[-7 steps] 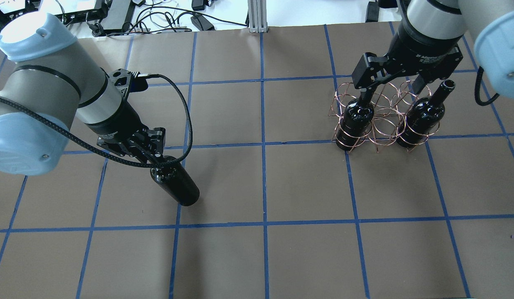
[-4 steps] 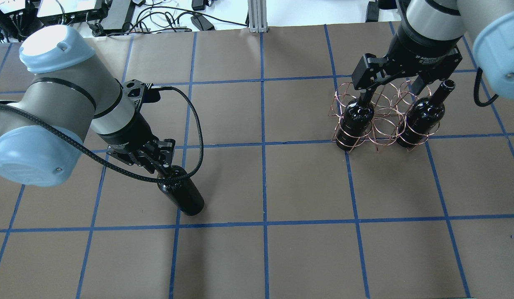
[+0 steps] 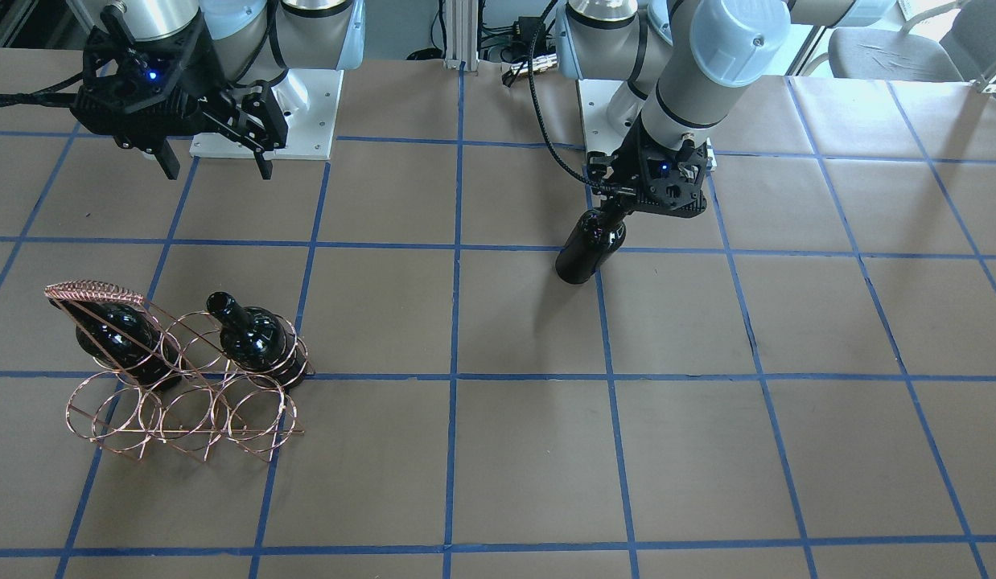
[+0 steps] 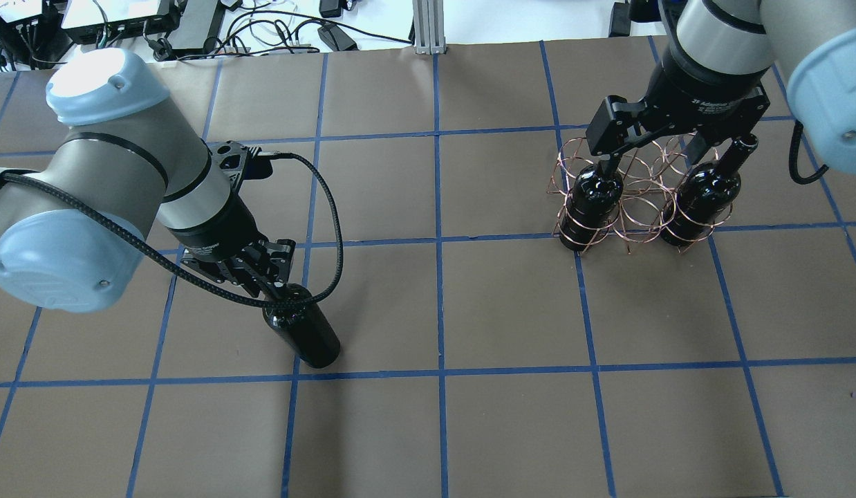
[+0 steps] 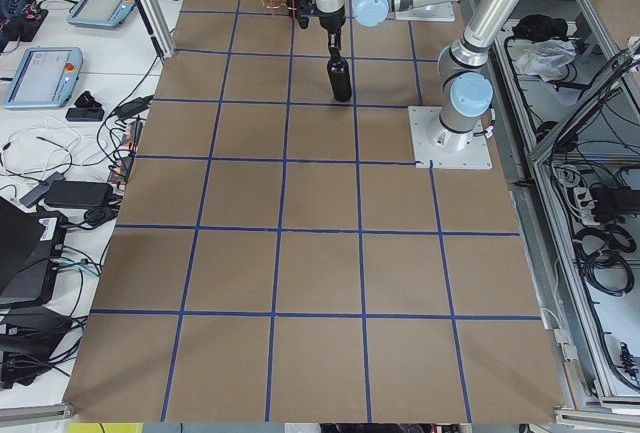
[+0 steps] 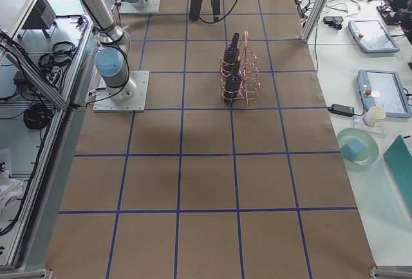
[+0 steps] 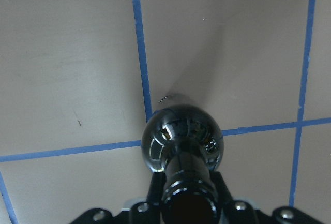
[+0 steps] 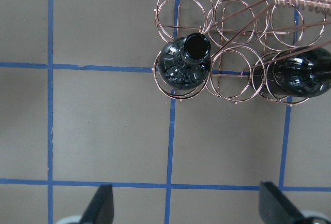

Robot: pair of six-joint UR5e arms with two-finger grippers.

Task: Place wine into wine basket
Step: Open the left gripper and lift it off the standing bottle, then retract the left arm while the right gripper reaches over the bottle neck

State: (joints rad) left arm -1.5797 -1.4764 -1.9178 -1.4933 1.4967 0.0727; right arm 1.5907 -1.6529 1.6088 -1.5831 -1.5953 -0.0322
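Note:
My left gripper (image 4: 276,289) is shut on the neck of a glossy black wine bottle (image 4: 303,337) and holds it nearly upright at the table's left-middle. I cannot tell whether its base touches the paper. The bottle also shows in the front view (image 3: 585,248) and the left wrist view (image 7: 181,136). The copper wire wine basket (image 4: 635,202) stands at the far right with two black bottles (image 4: 594,195) (image 4: 701,190) in its outer rings. My right gripper (image 4: 653,146) hangs open and empty above the basket (image 8: 232,81).
The table is brown paper with a blue tape grid (image 4: 438,304). An aluminium post (image 4: 426,28) and cables (image 4: 276,31) sit beyond the far edge. The arms' base plates (image 3: 313,112) are at the robot's side.
My left arm has carried the bottle a little to the right and toward the near edge. My right gripper has stayed open over the basket, shifting only slightly.

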